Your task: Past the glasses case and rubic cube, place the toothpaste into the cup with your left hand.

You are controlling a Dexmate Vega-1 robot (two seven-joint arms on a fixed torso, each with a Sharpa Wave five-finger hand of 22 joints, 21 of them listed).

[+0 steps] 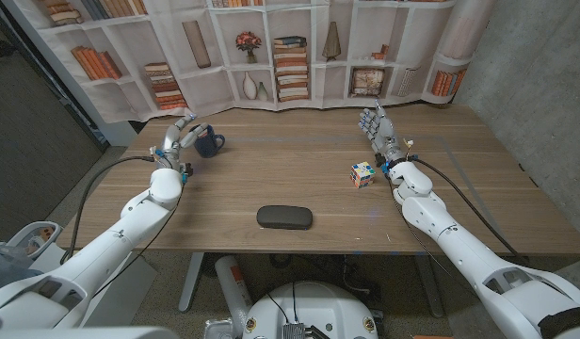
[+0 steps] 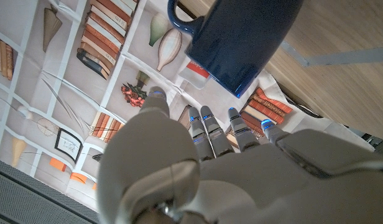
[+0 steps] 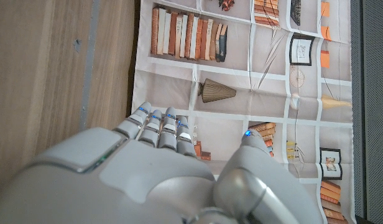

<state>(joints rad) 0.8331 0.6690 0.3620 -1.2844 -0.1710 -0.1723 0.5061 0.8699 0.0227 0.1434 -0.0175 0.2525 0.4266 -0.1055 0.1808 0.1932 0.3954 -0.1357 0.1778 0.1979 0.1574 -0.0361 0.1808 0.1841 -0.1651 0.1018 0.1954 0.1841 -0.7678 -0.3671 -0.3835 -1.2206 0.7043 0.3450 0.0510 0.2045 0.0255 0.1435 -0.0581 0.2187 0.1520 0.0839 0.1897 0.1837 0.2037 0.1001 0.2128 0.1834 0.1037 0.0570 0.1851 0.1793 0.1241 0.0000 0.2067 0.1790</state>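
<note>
1. The wooden table [image 1: 318, 151] is the biggest thing here. Everything else sits on it.
2. The left hand [image 1: 177, 137] is at the far left part of the table, just beside the cup [image 1: 211, 144]. In the left wrist view this hand [image 2: 198, 162] has its fingers [image 2: 207, 127] spread apart and straight. It holds nothing.
3. The right hand [image 1: 375, 127] is held level above the far right part of the table. Its fingers point forward and it holds nothing. The right wrist view shows the same hand [image 3: 148, 168] with empty, straight fingers.
4. The glasses case [image 1: 284, 217] is dark and lies near the front edge, in the middle. It is well apart from both hands.
5. The cup is dark blue with a handle. It stands upright, past the glasses case and far from the cube [image 1: 362, 174].
6. The cube has many colours. It sits near the right arm.
7. The toothpaste [image 2: 196, 70] is the smallest thing. In the left wrist view a white and red piece pokes out of the mouth of the cup [image 2: 247, 37]. I think this is the toothpaste, already inside.
8. So the main job looks done. I think only 1 thing is left: the left hand needs to move away from the cup.
</note>
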